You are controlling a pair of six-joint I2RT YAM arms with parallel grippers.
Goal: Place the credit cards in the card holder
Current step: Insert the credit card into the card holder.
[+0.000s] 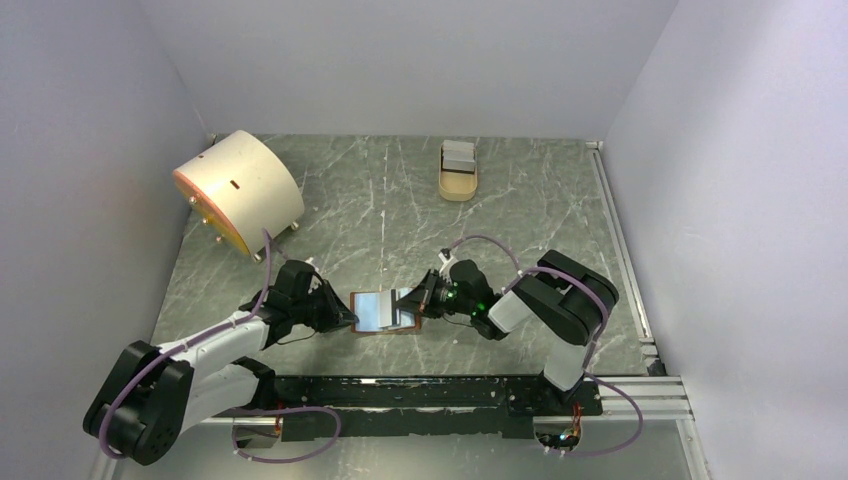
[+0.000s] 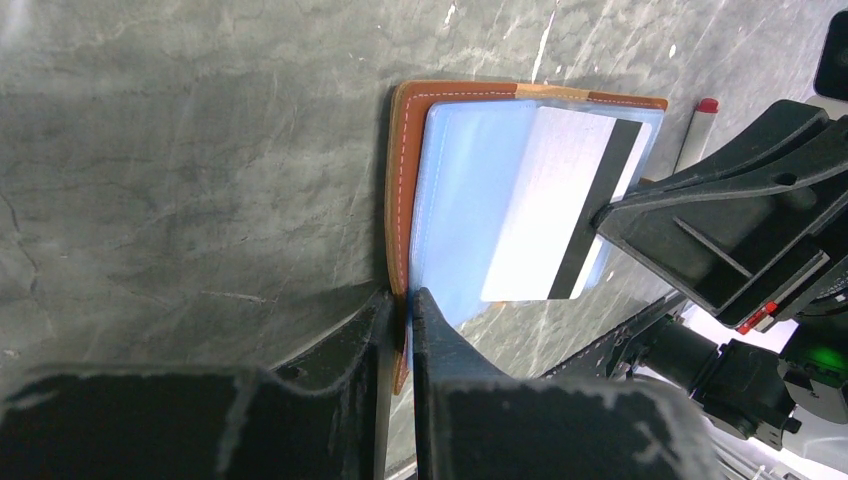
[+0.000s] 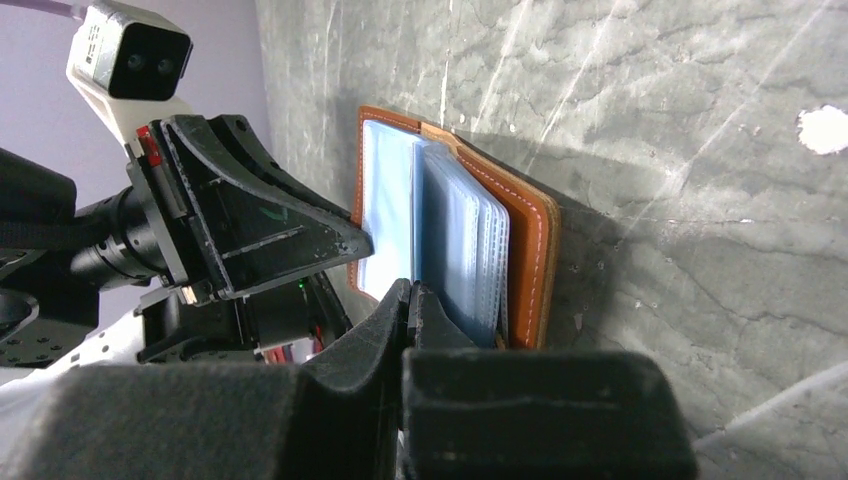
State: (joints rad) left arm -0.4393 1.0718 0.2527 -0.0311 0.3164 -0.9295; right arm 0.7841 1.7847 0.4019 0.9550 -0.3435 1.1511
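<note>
"Where was the card holder [image 2: 455,200]?"

"Open on the table [image 2: 200,150] between my arms, blue sleeves up. My left fingers [image 2: 420,310] were clenched on its left edge."

"And the right?"

"My right fingers [image 3: 398,305] were shut on a credit card [image 2: 545,200], white with a black stripe, gripped at the striped edge. It lay tilted across the sleeves. I could not tell whether its other end was inside one."

"Anything else?"

"A white stick [image 2: 695,135] with a red tip lay just beside the holder. A tan tray [image 1: 458,185] sat at the far side, well apart from a cream drum [image 1: 235,190]."
</note>
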